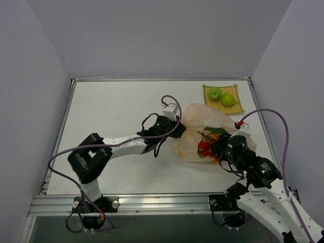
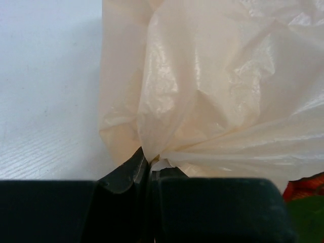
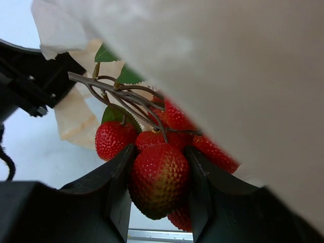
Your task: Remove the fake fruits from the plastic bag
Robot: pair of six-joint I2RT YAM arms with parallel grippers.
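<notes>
The peach-beige plastic bag point(image 1: 202, 121) lies right of centre on the table. My left gripper point(image 1: 174, 126) is shut on the bag's left edge; the left wrist view shows the bag point(image 2: 217, 91) bunched between the closed jaws of my left gripper point(image 2: 152, 164). My right gripper point(image 1: 215, 149) is at the bag's open near side. In the right wrist view my right gripper point(image 3: 159, 174) is shut on one berry of the red berry cluster point(image 3: 159, 177), with brown stems and green leaves; the cluster point(image 1: 205, 147) shows at the bag's mouth. Two yellow-green round fruits point(image 1: 214, 93) point(image 1: 228, 99) sit on the yellow mat point(image 1: 238, 104).
The woven mat lies at the far right corner of the table point(image 1: 111, 111). Walls enclose the table on three sides. A metal rail point(image 1: 126, 202) runs along the near edge by the arm bases. Purple cables loop over both arms.
</notes>
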